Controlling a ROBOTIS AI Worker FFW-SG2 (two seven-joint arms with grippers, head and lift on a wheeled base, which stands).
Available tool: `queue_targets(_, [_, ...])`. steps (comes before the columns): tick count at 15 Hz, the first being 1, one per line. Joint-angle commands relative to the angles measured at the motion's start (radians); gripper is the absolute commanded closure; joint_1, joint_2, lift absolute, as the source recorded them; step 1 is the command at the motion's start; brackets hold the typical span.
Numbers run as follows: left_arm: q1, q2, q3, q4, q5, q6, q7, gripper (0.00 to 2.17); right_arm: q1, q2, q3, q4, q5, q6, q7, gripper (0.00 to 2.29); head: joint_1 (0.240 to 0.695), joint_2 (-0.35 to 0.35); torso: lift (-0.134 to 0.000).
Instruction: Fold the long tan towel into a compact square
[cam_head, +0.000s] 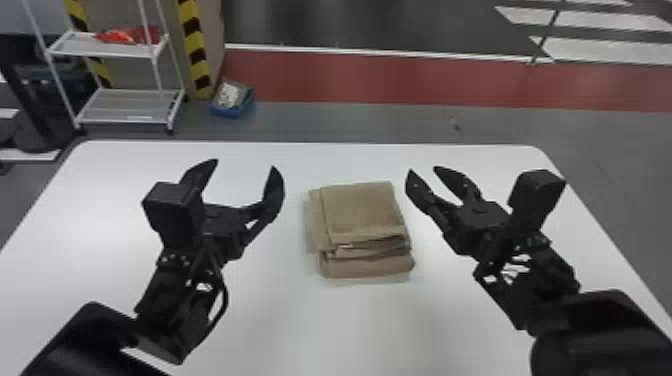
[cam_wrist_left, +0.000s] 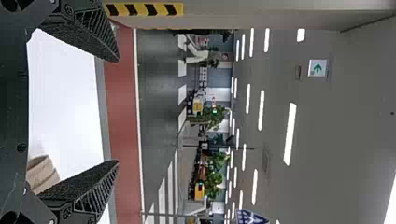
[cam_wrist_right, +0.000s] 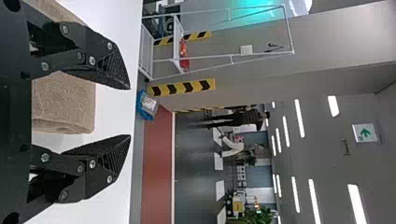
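The tan towel (cam_head: 362, 210) lies folded into a thick, roughly square stack on the table, its layered edges facing the robot. A thinner layer sticks out at its left side. My left gripper (cam_head: 245, 172) stands open to the left of the towel, apart from it; my right gripper (cam_head: 425, 175) is open just to its right. In the left wrist view, the left gripper (cam_wrist_left: 116, 112) has nothing between its fingertips, and part of the towel (cam_wrist_left: 41, 172) is visible. Behind the right gripper (cam_wrist_right: 130, 112) in the right wrist view is the towel (cam_wrist_right: 65, 102).
The white table (cam_head: 370, 330) extends around the towel on all sides. Beyond its far edge stand a white shelf rack (cam_head: 130, 105) at the left and a blue bin (cam_head: 232, 102) on the floor.
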Motion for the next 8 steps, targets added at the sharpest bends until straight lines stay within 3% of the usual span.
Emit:
queue_targets(1, [-0.011, 0.001, 0.06, 0.013, 0.003, 0.0, 0.007, 0.13, 0.025, -0.008, -0.039, -0.018, -0.001, -0.055, 0.0, 0.06, 0.693, -0.082, -0.124])
queue_targets(4, [-0.008, -0.001, 0.114, 0.041, 0.002, -0.022, 0.033, 0.13, 0.049, -0.015, -0.107, -0.019, -0.001, -0.074, -0.002, 0.07, 0.673, -0.067, -0.124])
queue_targets(8, [0.018, -0.017, 0.158, 0.087, 0.003, -0.071, 0.048, 0.13, 0.121, -0.023, -0.208, -0.033, -0.063, -0.098, -0.011, 0.07, 0.674, -0.072, -0.124])
